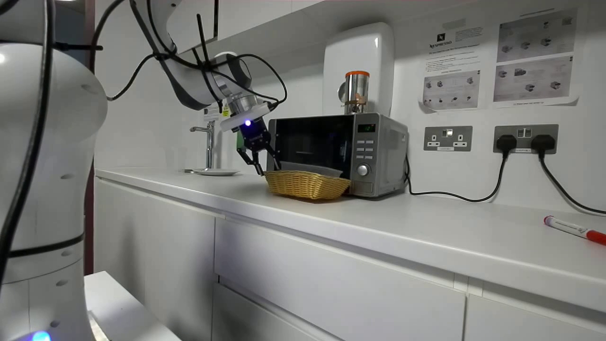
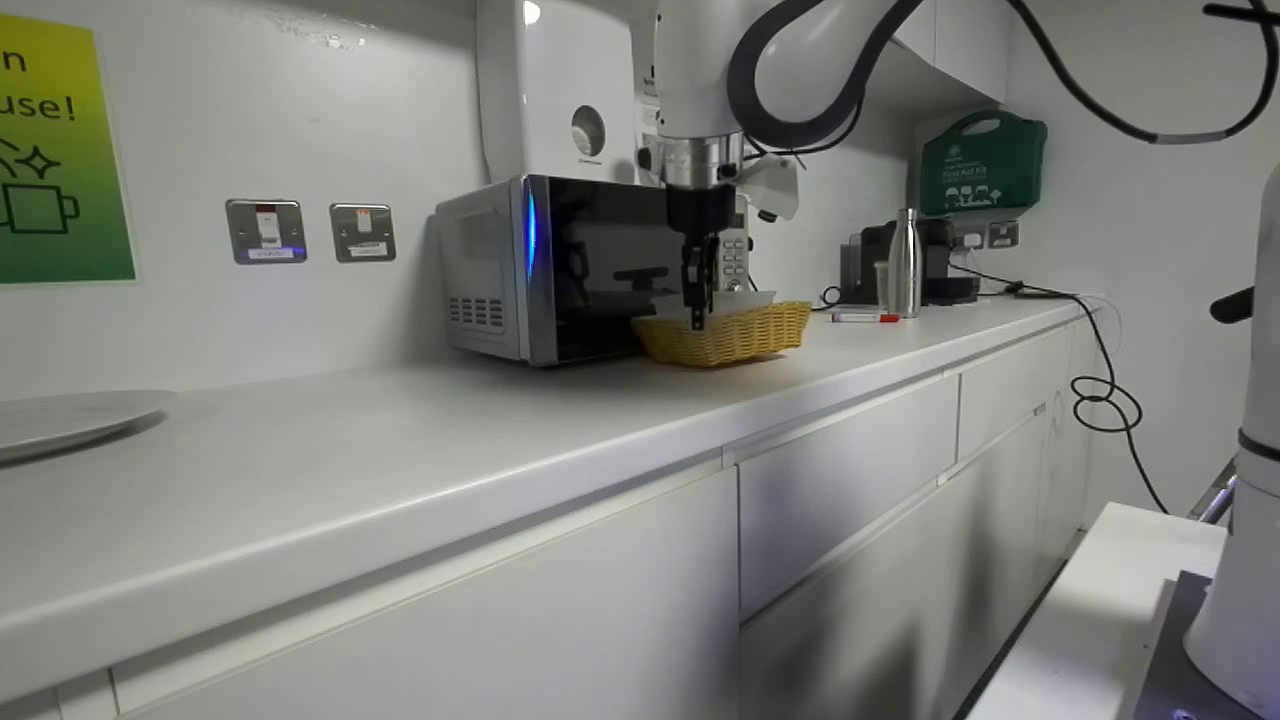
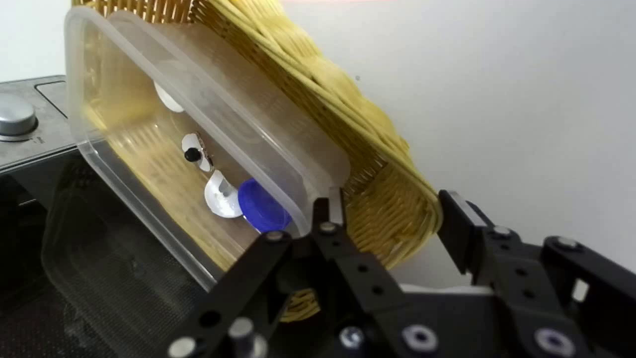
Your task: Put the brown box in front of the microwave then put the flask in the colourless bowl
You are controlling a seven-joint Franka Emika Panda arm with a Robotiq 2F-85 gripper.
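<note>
The brown box is a yellow wicker basket (image 1: 310, 184), standing on the counter before the silver-grey microwave (image 1: 367, 156). Inside it sits a clear plastic tub (image 3: 198, 129), which fits the colourless bowl. My gripper (image 3: 391, 204) is open, straddling the basket's end in the wrist view: one finger inside, the other just outside the rim. Whether either touches the wicker I cannot tell. In both exterior views the gripper (image 1: 269, 169) (image 2: 697, 320) points down at the basket. On the microwave stands a silvery cylinder (image 1: 356, 92) with an orange lid; I cannot tell whether it is the flask.
A blue cap (image 3: 263, 204) and several small white pieces show in the tub. A white plate (image 1: 215, 172) lies left of the microwave. A red marker (image 1: 575, 228), a silver bottle (image 2: 905, 265) and a black coffee machine (image 2: 880, 260) stand farther along the counter.
</note>
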